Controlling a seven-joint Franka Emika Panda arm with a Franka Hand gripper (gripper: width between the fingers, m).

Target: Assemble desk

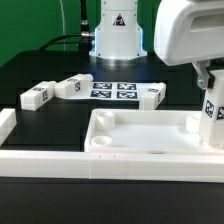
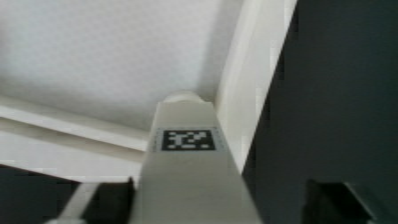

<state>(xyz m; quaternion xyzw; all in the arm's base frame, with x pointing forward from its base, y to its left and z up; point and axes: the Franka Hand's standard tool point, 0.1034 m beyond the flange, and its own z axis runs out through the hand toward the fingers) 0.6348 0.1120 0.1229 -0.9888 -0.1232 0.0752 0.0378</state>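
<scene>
The white tabletop (image 1: pixel 140 135) lies tray-side up at the front of the table. My gripper (image 1: pixel 209 90) is open around a white leg block (image 1: pixel 213 120) that stands upright at the tabletop's corner on the exterior view's right. I cannot tell if the leg's lower end touches the corner recess. In the wrist view the leg (image 2: pixel 189 165) runs out from between my gripper (image 2: pixel 214 214) fingers, its tag facing the camera, over the tabletop's rim (image 2: pixel 253 60). Three more leg blocks lie behind the tabletop (image 1: pixel 35 96), (image 1: pixel 72 87), (image 1: pixel 150 95).
The marker board (image 1: pixel 113 89) lies flat behind the tabletop, in front of the robot base (image 1: pixel 117 35). A long low white border wall (image 1: pixel 50 160) runs along the front, with a short piece on the exterior view's left (image 1: pixel 5 125).
</scene>
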